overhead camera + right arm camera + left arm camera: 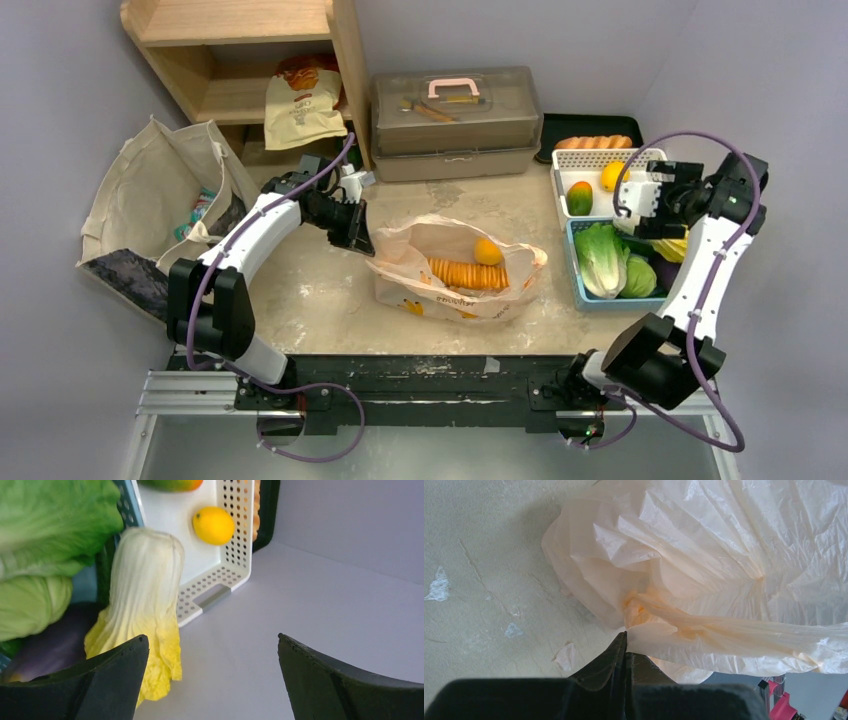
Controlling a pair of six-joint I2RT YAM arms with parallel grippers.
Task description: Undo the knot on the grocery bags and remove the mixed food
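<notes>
The pale-orange grocery bag (455, 268) lies mid-table, its mouth spread open. Inside show a round orange fruit (487, 251) and a long ridged orange roll (468, 274). My left gripper (352, 232) is shut on the bag's left edge; in the left wrist view the gripper (626, 639) pinches the plastic (704, 545) just below a crumpled fold. My right gripper (638, 208) hangs open and empty over the baskets. In the right wrist view the gripper (212, 639) is above a yellow-green long cabbage (145, 595), green leafy heads (50, 525) and a yellow fruit (213, 525).
A white basket (600, 165) and a blue basket (585, 290) stand at the right, with a black tray (590, 130) behind. A clear lidded box (455, 120) and a wooden shelf (240, 60) stand at the back. A canvas tote (150, 200) lies at the left.
</notes>
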